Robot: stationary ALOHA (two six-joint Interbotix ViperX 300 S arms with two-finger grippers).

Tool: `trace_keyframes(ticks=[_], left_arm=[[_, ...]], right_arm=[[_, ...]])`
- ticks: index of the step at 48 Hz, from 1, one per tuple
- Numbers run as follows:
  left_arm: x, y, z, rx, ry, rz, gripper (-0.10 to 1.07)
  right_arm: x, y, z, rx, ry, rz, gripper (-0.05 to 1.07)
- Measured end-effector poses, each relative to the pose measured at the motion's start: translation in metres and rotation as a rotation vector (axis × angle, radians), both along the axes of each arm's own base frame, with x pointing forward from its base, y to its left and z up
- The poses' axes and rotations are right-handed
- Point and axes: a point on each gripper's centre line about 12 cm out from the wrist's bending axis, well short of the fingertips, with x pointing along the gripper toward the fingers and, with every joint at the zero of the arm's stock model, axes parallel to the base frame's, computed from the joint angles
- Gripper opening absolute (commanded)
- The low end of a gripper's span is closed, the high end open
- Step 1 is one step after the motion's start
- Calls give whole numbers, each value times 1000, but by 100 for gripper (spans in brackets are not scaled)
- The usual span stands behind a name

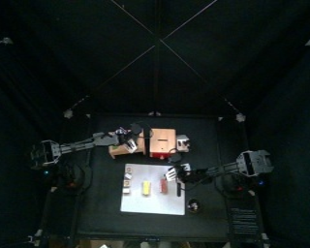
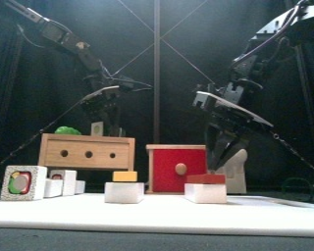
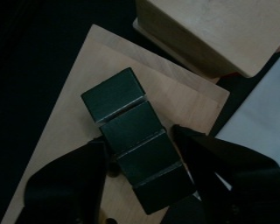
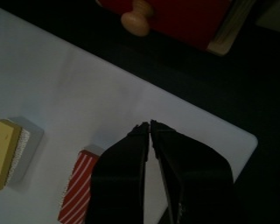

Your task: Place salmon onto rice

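The salmon (image 2: 207, 179) is a small red-orange slice lying on top of the white rice lump (image 2: 206, 193) on the white mat, right of centre in the front view. In the right wrist view the salmon (image 4: 78, 188) shows striped, close beside my right gripper (image 4: 150, 129). That gripper is shut and empty, just above the mat. My left gripper (image 3: 143, 144) is over the wooden box, its jaws open on either side of a dark green segmented strip (image 3: 133, 131).
A pale yellow piece (image 2: 125, 176) sits on another white lump (image 2: 125, 193) to the left of the rice. A red box (image 2: 177, 167) and a wooden box (image 2: 87, 152) stand behind the white mat (image 2: 160, 212). Small blocks (image 2: 25, 182) stand at the far left.
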Motion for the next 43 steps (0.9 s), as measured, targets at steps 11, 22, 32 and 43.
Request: trace_keyframes(ticks=[11, 22, 32, 43], left_arm=[[1, 0, 1, 3, 0, -4, 68], [5, -7, 10, 24, -17, -38, 67], [7, -20, 24, 71, -36, -93, 67], [8, -22, 25, 81, -34, -108, 67]], right_arm=[[0, 0, 0, 0, 0, 0, 53], [0, 0, -3, -1, 8, 0, 53], [0, 0, -2, 1, 6, -1, 53], [0, 0, -3, 1, 8, -3, 53]])
